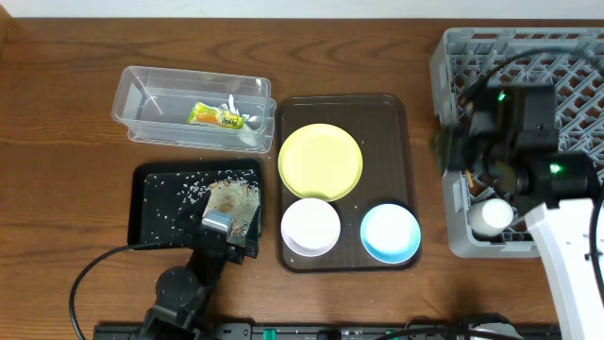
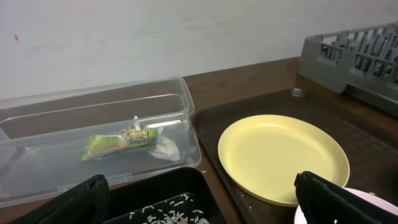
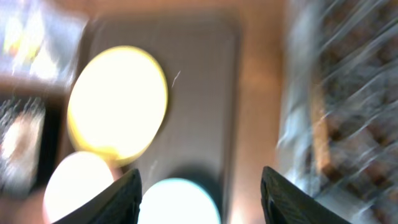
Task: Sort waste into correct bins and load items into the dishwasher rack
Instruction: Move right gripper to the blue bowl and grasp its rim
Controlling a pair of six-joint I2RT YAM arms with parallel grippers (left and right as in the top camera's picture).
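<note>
A dark brown tray [image 1: 396,123] holds a yellow plate [image 1: 321,161], a white bowl [image 1: 310,227] and a light blue bowl [image 1: 391,232]. The grey dishwasher rack [image 1: 453,57] stands at the right with a white cup [image 1: 493,215] in it. A clear bin [image 1: 142,94] holds a green-yellow wrapper [image 1: 215,115] and crumpled white paper. A black bin [image 1: 151,203] holds rice and food scraps. My left gripper [image 1: 226,227] [image 2: 199,182] is open and empty over the black bin's right edge. My right gripper [image 1: 455,148] [image 3: 200,173] is open and empty at the rack's left edge; its view is blurred.
The yellow plate [image 2: 280,155], clear bin [image 2: 186,99] and wrapper [image 2: 118,144] show in the left wrist view, with the rack [image 2: 336,59] far right. The blurred right wrist view shows the yellow plate [image 3: 118,99] and blue bowl [image 3: 180,202].
</note>
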